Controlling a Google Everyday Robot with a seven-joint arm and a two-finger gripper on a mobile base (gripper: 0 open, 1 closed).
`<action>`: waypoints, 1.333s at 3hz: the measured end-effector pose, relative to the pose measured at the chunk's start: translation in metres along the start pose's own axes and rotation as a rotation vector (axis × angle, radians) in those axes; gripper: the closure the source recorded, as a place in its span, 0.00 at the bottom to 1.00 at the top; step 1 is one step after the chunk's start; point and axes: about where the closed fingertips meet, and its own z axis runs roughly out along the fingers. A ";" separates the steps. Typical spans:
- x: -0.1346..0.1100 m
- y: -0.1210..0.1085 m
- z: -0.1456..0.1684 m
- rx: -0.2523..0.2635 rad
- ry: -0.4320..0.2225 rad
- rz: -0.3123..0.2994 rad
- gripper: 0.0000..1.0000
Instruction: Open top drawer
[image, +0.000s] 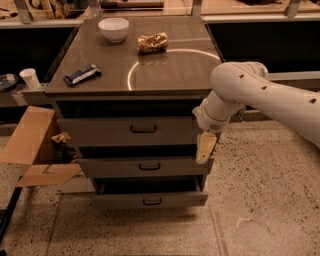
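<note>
Though I cannot tell how open it is, my pincer hangs by the right corner of the top drawer, whose level handle lies well leftward.

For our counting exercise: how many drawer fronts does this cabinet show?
3, stacked: the top drawer, the middle drawer below it, the bottom drawer lowest. The gripper hangs by the top one's right end.

Grey top drawer with black handle; cream tool at its right edge; brown counter bearing white ring; white bowl; speckled floor.
</note>
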 end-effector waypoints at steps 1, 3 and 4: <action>0.001 -0.025 0.025 -0.018 0.031 -0.002 0.00; -0.012 -0.045 0.058 -0.068 0.053 -0.031 0.00; -0.020 -0.044 0.073 -0.100 0.049 -0.048 0.27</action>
